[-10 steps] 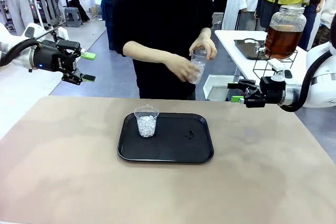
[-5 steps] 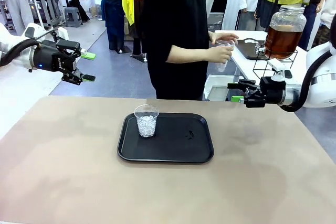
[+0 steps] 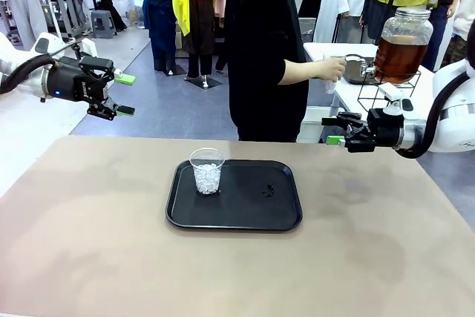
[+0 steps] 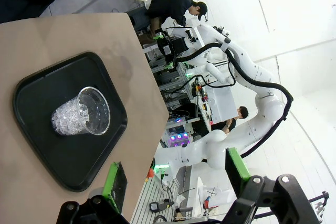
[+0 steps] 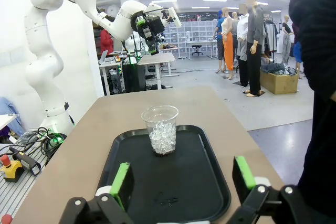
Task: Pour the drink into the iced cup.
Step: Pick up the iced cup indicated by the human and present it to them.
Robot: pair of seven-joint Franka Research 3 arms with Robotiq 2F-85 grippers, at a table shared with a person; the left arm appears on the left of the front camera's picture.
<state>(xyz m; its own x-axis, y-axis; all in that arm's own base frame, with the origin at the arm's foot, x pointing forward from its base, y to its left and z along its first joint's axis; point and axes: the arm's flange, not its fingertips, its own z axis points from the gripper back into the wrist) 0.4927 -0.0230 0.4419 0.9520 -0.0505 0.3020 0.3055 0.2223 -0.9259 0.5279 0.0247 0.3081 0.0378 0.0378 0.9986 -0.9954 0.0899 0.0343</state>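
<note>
The iced cup (image 3: 207,171), clear plastic with ice cubes in it, stands upright at the left of a black tray (image 3: 252,206). The drink (image 3: 399,57), amber-brown, fills a lidded glass dispenser jar on a side table at the far right. A person in black holds a second clear cup (image 3: 331,79) out toward that jar. My left gripper (image 3: 126,94) hovers open off the table's far left. My right gripper (image 3: 329,130) hovers open at the right edge. The wrist views show the iced cup (image 4: 81,114) (image 5: 163,129) ahead of each open gripper (image 4: 176,177) (image 5: 181,179), well apart from both.
The jar rests on a black wire stand (image 3: 378,90) on a white side table (image 3: 326,53). The tan table (image 3: 111,257) lies bare around the tray. Mannequins stand in the background behind the person.
The person has turned away from the table and carried the clear cup right toward the dispenser jar. Both arms and the iced cup have stayed still.
</note>
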